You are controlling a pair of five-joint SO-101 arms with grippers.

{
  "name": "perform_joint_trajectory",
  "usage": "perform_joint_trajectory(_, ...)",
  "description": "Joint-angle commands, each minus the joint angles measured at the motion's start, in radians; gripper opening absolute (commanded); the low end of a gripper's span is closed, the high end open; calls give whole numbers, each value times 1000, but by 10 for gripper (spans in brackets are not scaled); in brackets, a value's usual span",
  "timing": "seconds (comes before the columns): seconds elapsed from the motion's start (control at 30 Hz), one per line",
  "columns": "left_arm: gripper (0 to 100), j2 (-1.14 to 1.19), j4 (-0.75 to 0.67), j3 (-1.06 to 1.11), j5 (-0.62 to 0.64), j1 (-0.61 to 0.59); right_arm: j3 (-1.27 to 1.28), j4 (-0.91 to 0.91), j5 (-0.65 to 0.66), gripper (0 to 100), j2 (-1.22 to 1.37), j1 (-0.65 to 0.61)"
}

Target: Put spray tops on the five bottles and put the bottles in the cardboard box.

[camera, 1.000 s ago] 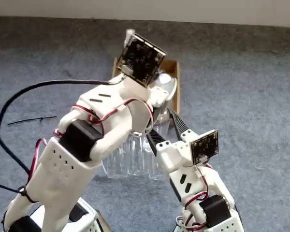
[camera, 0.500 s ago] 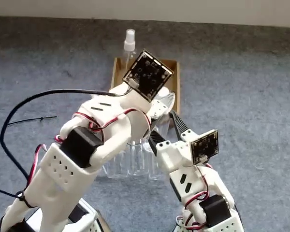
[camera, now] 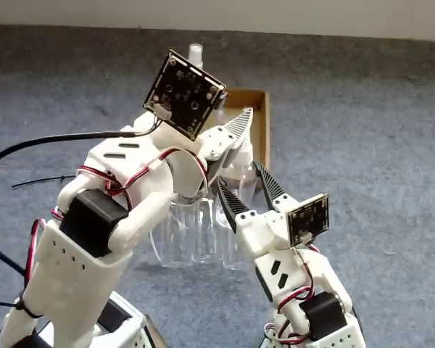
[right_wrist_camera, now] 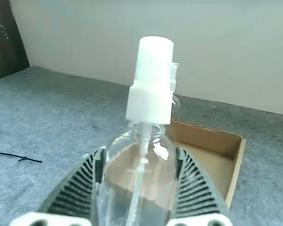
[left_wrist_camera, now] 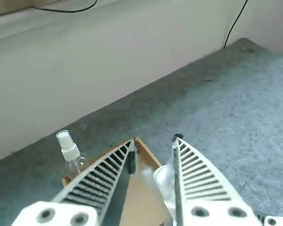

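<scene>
My right gripper (right_wrist_camera: 139,155) is shut on a clear bottle (right_wrist_camera: 137,179) that wears a white spray top (right_wrist_camera: 150,82) and stands upright, just in front of the cardboard box (right_wrist_camera: 212,157). From above, that gripper (camera: 241,190) and the bottle (camera: 243,171) sit at the box's (camera: 261,127) near end. My left gripper (left_wrist_camera: 154,141) is open, raised above the held bottle's top (left_wrist_camera: 161,180), not touching it. Another capped bottle (camera: 196,55) stands in the box. Several clear bottles (camera: 192,235) stand grouped under the arms.
Grey carpet covers the table all round. A black cable tie (camera: 47,180) lies at the left, and a black cable (camera: 51,139) loops off the left arm. A pale wall runs along the far edge behind the box.
My left gripper has lifted off the held bottle's spray top and swung up and to the left. The right gripper and its bottle have stayed put.
</scene>
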Motion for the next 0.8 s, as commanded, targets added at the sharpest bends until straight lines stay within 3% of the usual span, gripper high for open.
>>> perform_joint_trajectory(0.0,127,8,-31,30,-44,-30,-15,1,-5,4,-8,13)
perform_joint_trajectory(0.2,126,108,-32,44,-69,-27,-15,1,-5,4,-8,13)
perform_joint_trajectory(0.5,126,51,35,101,-72,73,-15,1,-5,4,-8,13)
perform_joint_trajectory(0.77,126,44,41,61,-112,68,-15,1,-5,4,-8,13)
